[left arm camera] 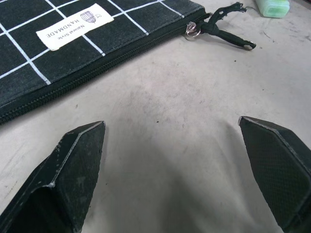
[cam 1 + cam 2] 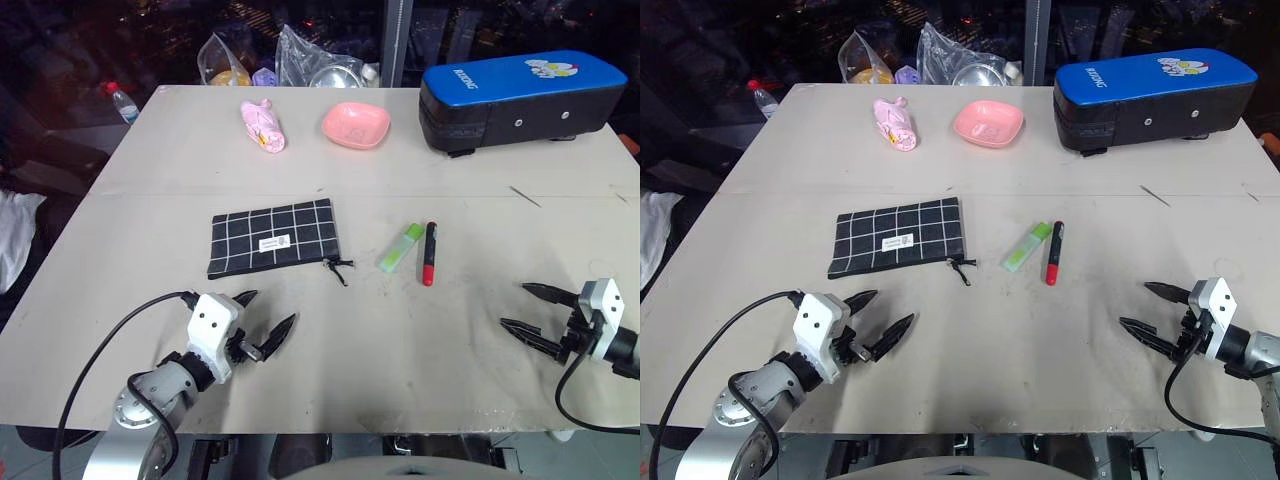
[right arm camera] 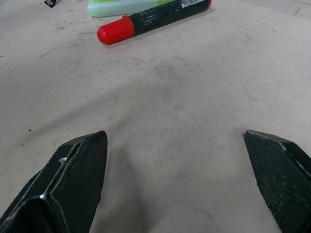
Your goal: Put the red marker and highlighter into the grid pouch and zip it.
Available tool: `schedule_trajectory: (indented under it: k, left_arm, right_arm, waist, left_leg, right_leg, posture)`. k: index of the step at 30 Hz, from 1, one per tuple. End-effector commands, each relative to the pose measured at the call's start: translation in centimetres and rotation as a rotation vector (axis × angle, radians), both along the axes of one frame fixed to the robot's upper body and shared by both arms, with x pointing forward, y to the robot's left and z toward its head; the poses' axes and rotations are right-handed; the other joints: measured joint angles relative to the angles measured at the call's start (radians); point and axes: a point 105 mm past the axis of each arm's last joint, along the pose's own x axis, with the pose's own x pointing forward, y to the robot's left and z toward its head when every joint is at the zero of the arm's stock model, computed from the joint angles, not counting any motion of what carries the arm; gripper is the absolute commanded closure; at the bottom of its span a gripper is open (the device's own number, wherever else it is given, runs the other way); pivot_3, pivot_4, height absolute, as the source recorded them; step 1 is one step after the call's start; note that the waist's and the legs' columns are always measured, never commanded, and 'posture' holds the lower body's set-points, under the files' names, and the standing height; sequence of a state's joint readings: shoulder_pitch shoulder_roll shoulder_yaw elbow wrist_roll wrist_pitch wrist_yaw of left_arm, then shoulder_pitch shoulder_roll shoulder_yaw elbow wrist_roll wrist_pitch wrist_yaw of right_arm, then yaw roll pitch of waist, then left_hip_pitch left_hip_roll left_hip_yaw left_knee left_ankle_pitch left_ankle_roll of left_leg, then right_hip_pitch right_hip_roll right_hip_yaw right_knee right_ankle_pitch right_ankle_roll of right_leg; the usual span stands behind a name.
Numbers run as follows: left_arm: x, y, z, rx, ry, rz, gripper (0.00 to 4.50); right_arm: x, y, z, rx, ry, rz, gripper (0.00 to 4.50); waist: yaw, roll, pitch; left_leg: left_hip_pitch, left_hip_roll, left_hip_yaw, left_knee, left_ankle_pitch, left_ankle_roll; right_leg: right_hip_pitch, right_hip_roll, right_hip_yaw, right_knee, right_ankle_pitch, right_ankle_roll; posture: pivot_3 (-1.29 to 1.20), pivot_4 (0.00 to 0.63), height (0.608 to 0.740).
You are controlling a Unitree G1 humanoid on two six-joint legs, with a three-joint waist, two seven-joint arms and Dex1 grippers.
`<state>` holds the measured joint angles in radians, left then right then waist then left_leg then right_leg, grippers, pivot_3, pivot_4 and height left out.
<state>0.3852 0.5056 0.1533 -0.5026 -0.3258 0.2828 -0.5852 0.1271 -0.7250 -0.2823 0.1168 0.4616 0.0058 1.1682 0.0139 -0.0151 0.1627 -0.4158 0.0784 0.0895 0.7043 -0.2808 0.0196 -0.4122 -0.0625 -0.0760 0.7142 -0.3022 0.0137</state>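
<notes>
The pouch lies flat and zipped mid-counter, with the highlighter and marker side by side to its right. Left claw hovers wide near the pouch; right claw hovers wide, well right of the marker.

Far edge of beige table: black case with blue top at 2 o'clock, pink bowl at 12, pink wrapped item at 11, plastic bags behind, bottle off 10 o'clock corner.
</notes>
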Motion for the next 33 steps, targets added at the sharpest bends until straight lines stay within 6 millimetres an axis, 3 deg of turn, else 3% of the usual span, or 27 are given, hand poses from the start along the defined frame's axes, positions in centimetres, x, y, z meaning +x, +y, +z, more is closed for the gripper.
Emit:
schedule_trajectory:
  k: [1,7,19,22,28,33]
  left_arm:
    - [0.0,-0.5,1.3,0.013,-0.045,-0.038,0.02]
    - [0.7,-0.1,1.3,0.035,-0.054,-0.04,0.02]
    - [-0.2,0.1,0.9,0.06,-0.029,-0.09,0.02]
    - [-0.2,2.0,1.1,0.096,-0.037,-0.099,0.02]
    - [1.0,6.7,4.4,0.156,-0.087,-0.09,0.02]
    - [2.1,11.3,5.8,0.279,-0.097,-0.035,0.02]
  right_arm:
    - [0.1,-0.3,1.0,0.011,-0.054,-0.019,0.0]
    - [-0.1,-0.6,0.3,-0.007,-0.048,-0.042,0.0]
    - [-0.2,0.7,1.6,0.052,-0.074,-0.021,0.0]
    - [-0.7,2.7,2.2,0.128,-0.094,0.032,0.0]
    - [-1.9,8.4,5.0,0.286,-0.121,0.207,0.0]
    - [-2.1,10.8,6.4,0.287,-0.144,0.276,0.0]
  waist:
    - [0.0,0.0,0.0]
    - [0.001,0.0,0.0]
    - [0.001,0.0,0.0]
    - [0.0,0.0,0.0]
    - [0.0,0.001,0.0]
    - [0.0,0.0,0.0]
  left_leg:
    - [0.0,0.0,0.0,0.0,0.0,0.0]
    - [0.0,0.0,0.0,0.0,0.0,0.0]
    - [0.0,0.0,0.0,0.0,0.0,0.0]
    - [0.0,0.0,-0.001,0.0,0.0,0.0]
    - [0.0,0.004,-0.003,0.0,0.0,-0.001]
    - [0.0,0.004,-0.001,0.0,0.0,-0.001]
  right_leg:
    - [0.0,0.0,0.0,0.0,0.0,0.0]
    - [0.0,0.0,-0.001,0.0,0.0,0.0]
    - [0.0,0.0,0.0,0.0,0.0,0.0]
    - [0.0,0.0,-0.001,0.0,0.0,0.0]
    - [0.0,0.003,-0.004,0.0,0.0,-0.001]
    - [0.0,0.002,-0.006,-0.001,0.0,-0.001]
  posture:
    - [0.0,0.15,0.686]
    - [0.0,0.15,0.686]
    - [0.0,0.15,0.686]
    - [0.0,0.15,0.686]
    - [0.0,0.15,0.686]
    - [0.0,0.15,0.686]
